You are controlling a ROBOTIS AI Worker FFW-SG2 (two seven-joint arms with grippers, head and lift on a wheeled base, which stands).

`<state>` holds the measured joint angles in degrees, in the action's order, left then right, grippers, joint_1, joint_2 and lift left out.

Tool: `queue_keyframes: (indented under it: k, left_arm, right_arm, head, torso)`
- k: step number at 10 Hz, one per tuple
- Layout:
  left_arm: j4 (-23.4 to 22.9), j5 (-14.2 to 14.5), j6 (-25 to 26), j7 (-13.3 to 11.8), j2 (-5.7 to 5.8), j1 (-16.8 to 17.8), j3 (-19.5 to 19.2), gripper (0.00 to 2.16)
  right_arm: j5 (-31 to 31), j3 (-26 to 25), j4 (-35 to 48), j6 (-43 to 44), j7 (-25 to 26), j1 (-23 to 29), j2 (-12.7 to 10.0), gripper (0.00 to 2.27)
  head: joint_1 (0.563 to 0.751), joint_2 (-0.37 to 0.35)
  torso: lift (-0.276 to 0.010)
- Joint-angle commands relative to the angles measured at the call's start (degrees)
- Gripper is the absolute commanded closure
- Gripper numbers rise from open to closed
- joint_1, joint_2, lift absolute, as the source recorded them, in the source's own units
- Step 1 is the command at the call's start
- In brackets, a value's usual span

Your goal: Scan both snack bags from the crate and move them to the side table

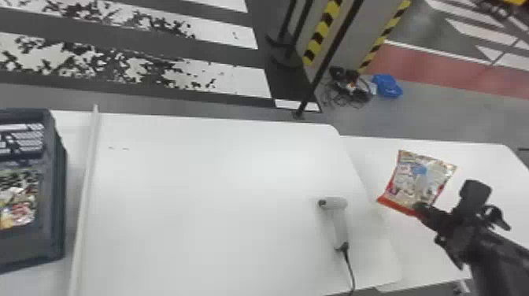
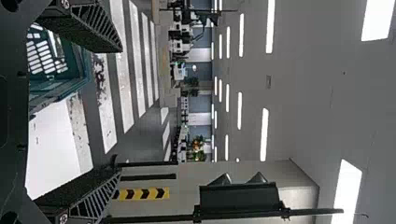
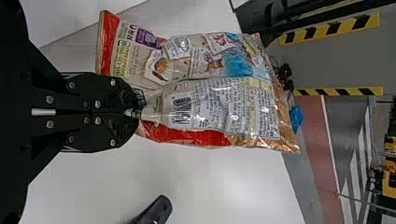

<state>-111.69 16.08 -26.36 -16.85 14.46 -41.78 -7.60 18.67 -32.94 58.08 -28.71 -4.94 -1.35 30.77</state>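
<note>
At the right of the head view my right gripper (image 1: 419, 206) holds a snack bag (image 1: 421, 179) by its edge, over the side table (image 1: 488, 165). Seen from the right wrist, the right gripper (image 3: 135, 113) is shut on that snack bag (image 3: 201, 102), its barcode side facing the camera. A grey handheld scanner (image 1: 337, 220) lies on the main table (image 1: 212, 204). Another snack bag (image 1: 19, 210) rests inside the dark crate (image 1: 57, 197) at far left. In the left wrist view my left gripper (image 2: 119, 112) is open with nothing between its fingers, the crate (image 2: 84, 70) beyond.
A raised white strip (image 1: 84, 177) runs along the main table beside the crate. The scanner's cable (image 1: 349, 269) trails off the near edge. Beyond the tables stand black poles (image 1: 326, 63) and a pillar with yellow-black tape.
</note>
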Motion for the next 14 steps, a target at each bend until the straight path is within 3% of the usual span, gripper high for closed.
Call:
queue_keyframes:
  k: [1, 2, 3, 4, 6, 9, 11, 14]
  left_arm:
    - [0.07, 0.18, -0.4, 0.15, 0.04, -0.05, -0.05, 0.07]
    - [0.07, 0.26, -0.4, 0.24, 0.21, -0.05, -0.05, 0.07]
    - [0.07, 0.35, -0.4, 0.24, 0.21, -0.05, -0.14, 0.07]
    - [0.16, 0.53, -0.58, 0.24, 0.21, -0.05, -0.14, 0.07]
    - [0.07, 0.53, -0.05, 0.24, 0.04, 0.3, 0.04, 0.07]
    - [-1.33, 1.23, 1.53, 0.32, 0.21, -0.05, -0.14, 0.07]
    - [-2.39, 1.93, 2.59, 0.24, 0.13, -0.05, 0.04, 0.07]
    - [-4.06, 3.08, 5.4, 0.24, 0.04, -0.49, 0.04, 0.07]
  right_arm:
    - [-1.62, 2.36, -4.55, 4.49, 1.68, -1.37, -0.01, 2.11]
    - [-1.89, 3.67, -4.9, 5.01, 2.65, -1.46, -0.01, 1.82]
    - [-2.24, 4.29, -4.9, 4.84, 3.62, -1.46, -0.36, 1.04]
    - [-2.33, 4.29, -4.9, 4.66, 3.97, -1.2, -0.45, 0.13]
    - [-1.36, 3.85, -3.14, 4.66, 3.97, 1.35, -0.54, 0.04]
    - [4.18, -0.02, 13.38, 0.27, 2.56, 11.28, -4.67, 0.04]
    - [3.83, 0.33, 27.44, 0.44, 1.07, 17.52, -10.73, 0.04]
    - [4.79, 3.5, 43.26, 0.8, -0.25, 24.38, -17.24, 0.06]
  head:
    - [0.695, -0.35]
    - [0.695, -0.35]
    - [0.695, -0.35]
    - [0.695, -0.35]
    - [0.695, -0.35]
    - [0.695, -0.35]
    - [0.695, -0.35]
    - [0.695, -0.35]
  torso:
    - [-0.029]
    - [-0.029]
    - [-0.029]
    - [-0.029]
    - [-0.029]
    - [-0.029]
    - [-0.029]
    - [-0.029]
